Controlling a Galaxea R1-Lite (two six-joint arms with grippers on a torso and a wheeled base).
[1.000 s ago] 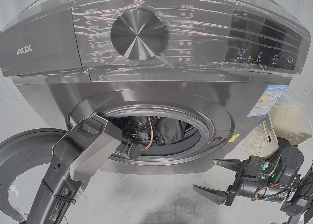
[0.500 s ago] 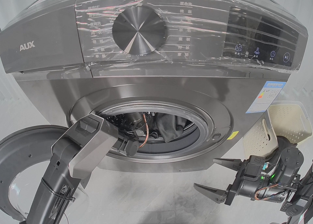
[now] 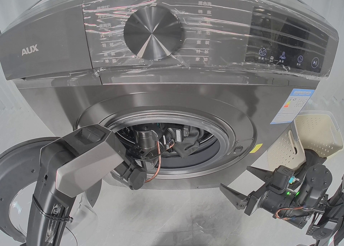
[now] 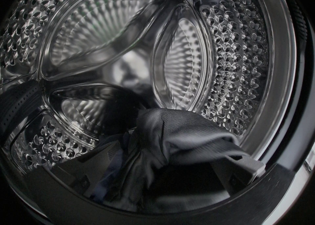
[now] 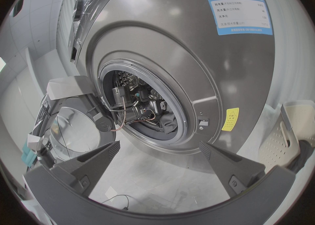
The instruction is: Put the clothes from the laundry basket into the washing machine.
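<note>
Grey floor (image 3: 172, 218) | dark garment (image 4: 183, 137) in washing machine drum (image 4: 229, 55) | left jaws spread

The grey washing machine (image 3: 215, 99) has a glossy metal front and a shiny dimpled steel drum (image 4: 236, 55); the dark garment (image 4: 183, 133) is matt cloth.

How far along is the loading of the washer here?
Done: the door is open and a dark garment is inside the drum. In hand: the left end effector is in the drum, open, with the garment draped across it, not yet clear. Left: the right end effector hangs open and empty near the basket, where a dark heap may be more clothes.
</note>
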